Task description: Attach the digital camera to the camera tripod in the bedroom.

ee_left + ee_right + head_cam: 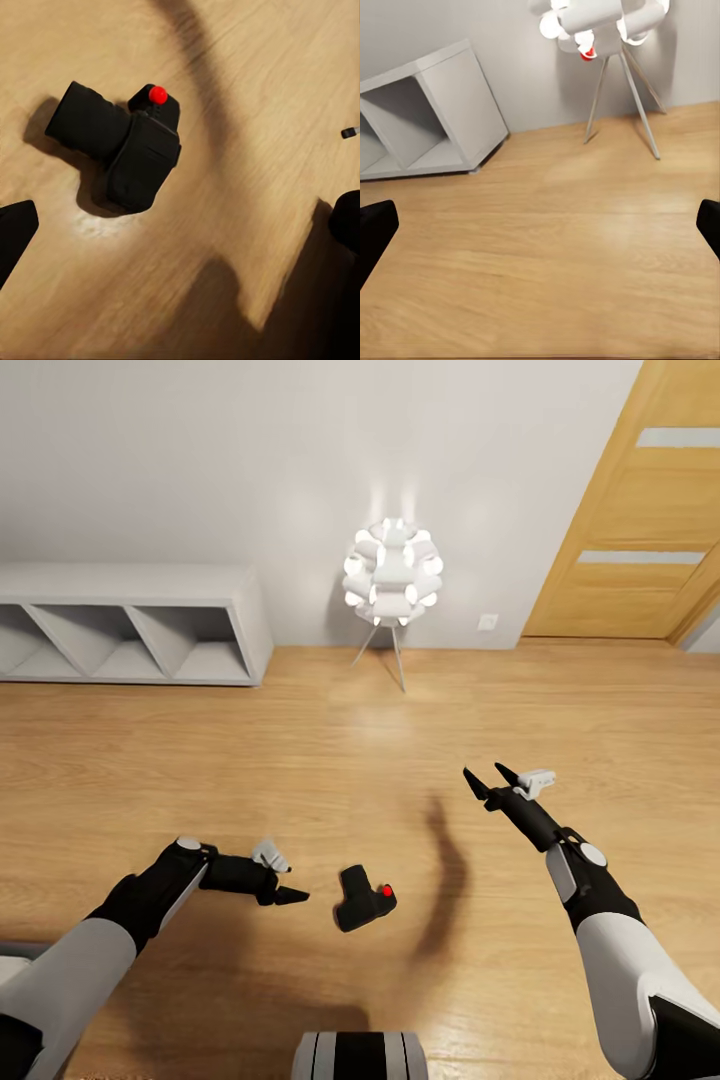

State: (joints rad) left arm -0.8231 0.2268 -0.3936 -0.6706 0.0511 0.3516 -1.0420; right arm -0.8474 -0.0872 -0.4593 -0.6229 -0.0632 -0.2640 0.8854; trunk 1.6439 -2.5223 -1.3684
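- Robot base (pixel 360 1057) sits at the lower edge of the head view, on the wood floor (pixel 300 760).
- Camera (pixel 362 900) lies on the floor just ahead of the base, red button (pixel 387 891) facing the right arm's side.
- Left claw (pixel 297 897) is near the camera, not touching it; fingers wide apart, one hiding the other in the head view.
- Right claw (pixel 488 779) is held above the floor, well apart from the camera, fingers apart.
- Lamp (pixel 393 575) and grey shelf (pixel 130 625) stand against the far wall; wooden door (pixel 640 510) to the right.
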